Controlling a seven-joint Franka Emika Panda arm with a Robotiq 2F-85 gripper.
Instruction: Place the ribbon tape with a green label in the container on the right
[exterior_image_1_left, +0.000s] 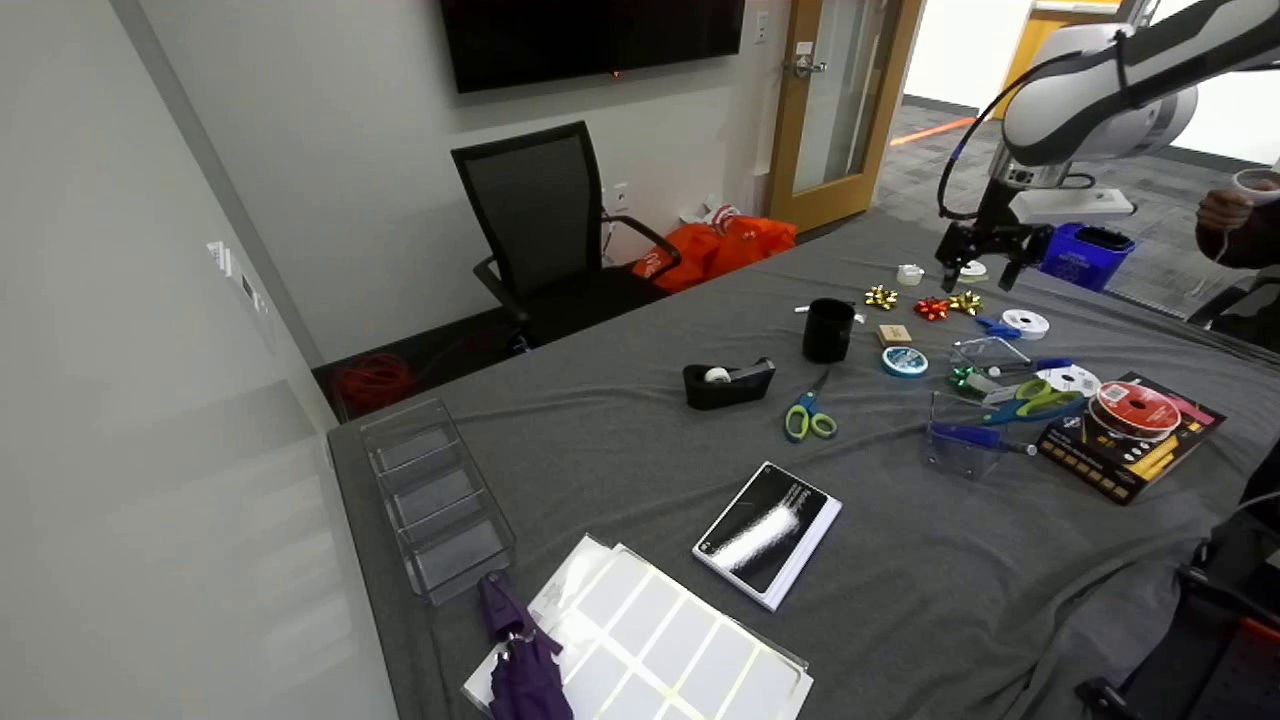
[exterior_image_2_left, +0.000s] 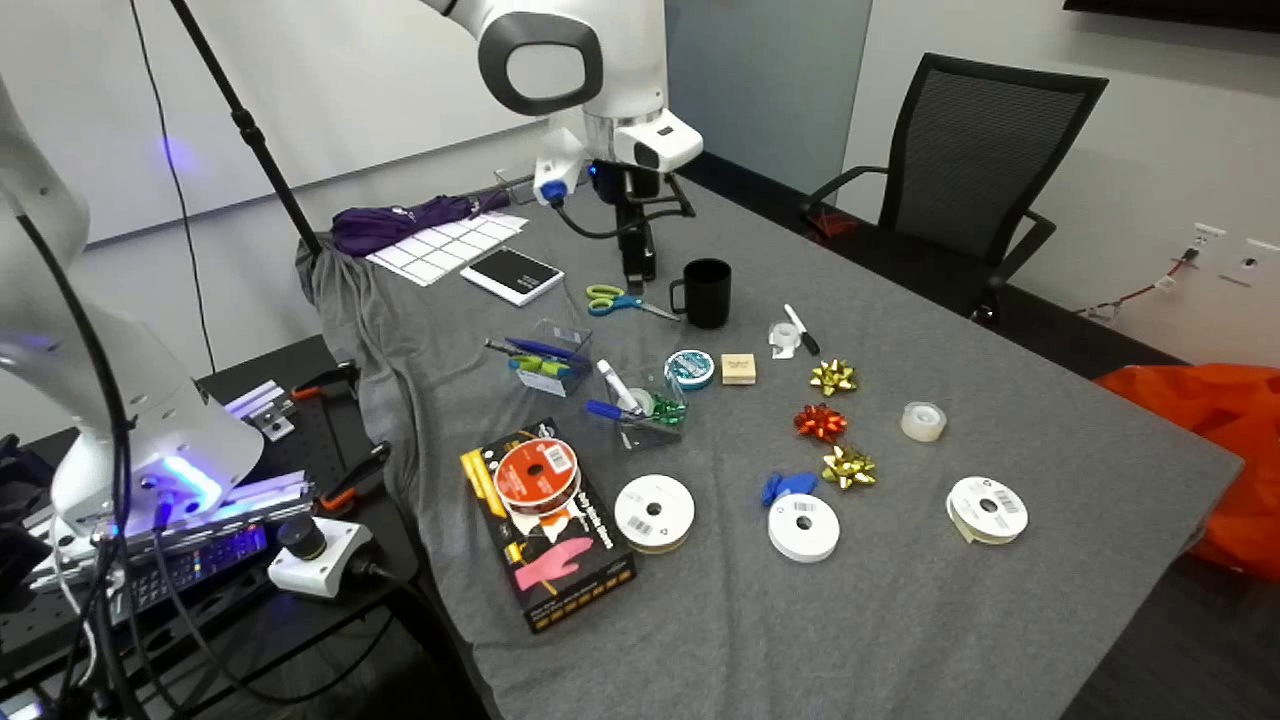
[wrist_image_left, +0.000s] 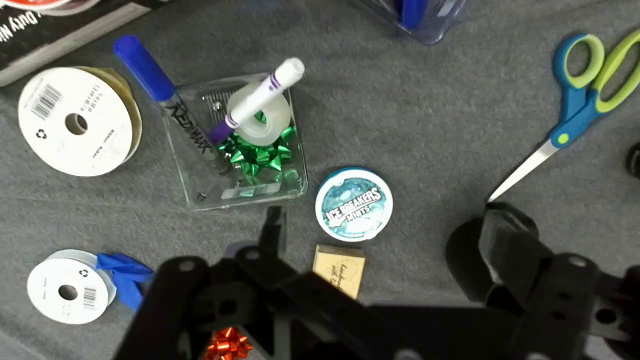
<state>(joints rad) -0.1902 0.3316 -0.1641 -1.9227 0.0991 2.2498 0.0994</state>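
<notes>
Jaws wide apart and empty, my gripper (wrist_image_left: 388, 211) hangs above the table (exterior_image_2_left: 900, 625). In an exterior view, the teal-labelled mints tin (exterior_image_2_left: 690, 369) lies just left of a tan block (exterior_image_2_left: 738, 369), nearer than the black mug (exterior_image_2_left: 707, 298).

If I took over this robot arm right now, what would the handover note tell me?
End effector: open, nothing between its fingers.
Where things are: I can make out no green-labelled ribbon spool. The closest match, a teal-labelled round tin reading "Ice Breakers Mints", lies on the tablecloth beside a clear container with a green bow inside. A second clear container stands nearby.
Done: no placement of the tin; it is outside both containers.
Left: confirm the object and which container counts as "on the right", then probably grasp, carry and release.
</notes>
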